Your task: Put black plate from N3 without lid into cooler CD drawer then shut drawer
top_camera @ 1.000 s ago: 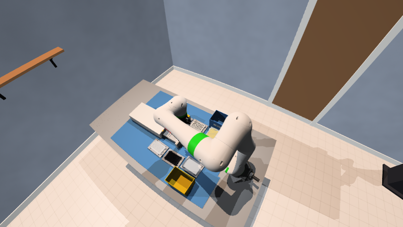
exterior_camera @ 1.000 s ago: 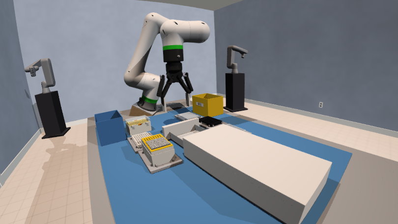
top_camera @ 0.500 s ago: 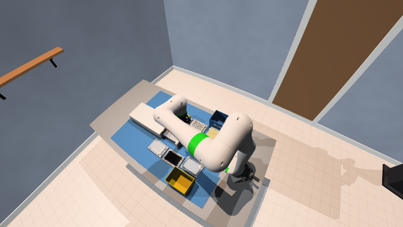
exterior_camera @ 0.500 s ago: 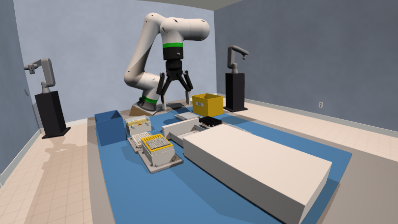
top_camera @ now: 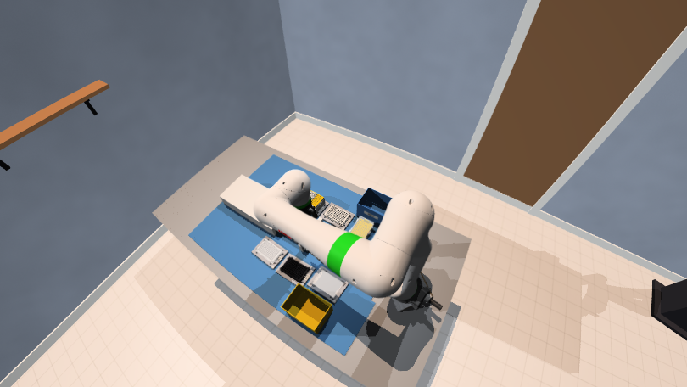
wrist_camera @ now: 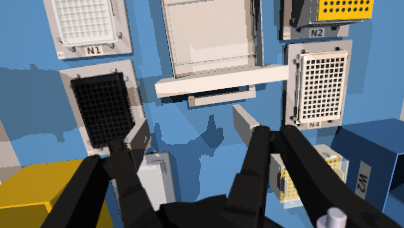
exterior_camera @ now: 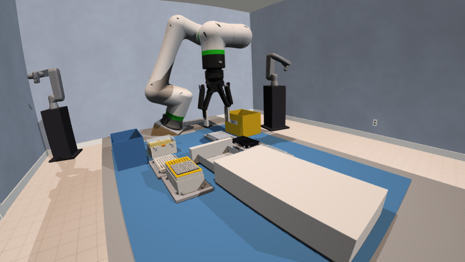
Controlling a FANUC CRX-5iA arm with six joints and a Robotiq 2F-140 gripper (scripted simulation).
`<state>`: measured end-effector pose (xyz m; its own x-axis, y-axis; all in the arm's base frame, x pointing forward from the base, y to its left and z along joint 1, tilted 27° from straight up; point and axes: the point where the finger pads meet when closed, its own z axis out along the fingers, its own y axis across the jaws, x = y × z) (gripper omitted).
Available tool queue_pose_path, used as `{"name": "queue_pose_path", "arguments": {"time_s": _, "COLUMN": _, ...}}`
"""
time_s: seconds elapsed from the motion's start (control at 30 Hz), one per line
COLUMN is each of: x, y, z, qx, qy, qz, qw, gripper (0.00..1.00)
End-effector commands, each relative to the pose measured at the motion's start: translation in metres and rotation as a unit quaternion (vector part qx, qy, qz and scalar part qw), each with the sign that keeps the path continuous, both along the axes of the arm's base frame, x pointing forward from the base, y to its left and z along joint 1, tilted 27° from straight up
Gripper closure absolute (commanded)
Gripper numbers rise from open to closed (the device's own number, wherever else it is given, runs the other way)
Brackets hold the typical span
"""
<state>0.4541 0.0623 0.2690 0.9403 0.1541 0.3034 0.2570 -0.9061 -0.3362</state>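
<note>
Hanging above the blue mat, the black-linked gripper stands partly open and empty; the matte black gridded plate sits in its grey nest.

The top view looks steeply down from high in the room onto the whole counter, from far off. The exterior view stands low and near, beyond the cooler, facing the arm's base. The wrist view looks straight down, close, past the claw. All three share the open drawer and black plate.
</note>
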Motion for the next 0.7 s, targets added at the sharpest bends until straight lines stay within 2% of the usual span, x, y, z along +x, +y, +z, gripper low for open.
{"name": "queue_pose_path", "arguments": {"time_s": 0.0, "x": -0.001, "y": 0.003, "z": 0.002, "qx": 0.000, "qy": 0.000, "qz": 0.000, "qw": 1.000, "gripper": 0.34}}
{"name": "queue_pose_path", "arguments": {"time_s": 0.67, "x": -0.020, "y": 0.067, "z": 0.028, "qx": 0.000, "qy": 0.000, "qz": 0.000, "qw": 1.000, "gripper": 0.34}}
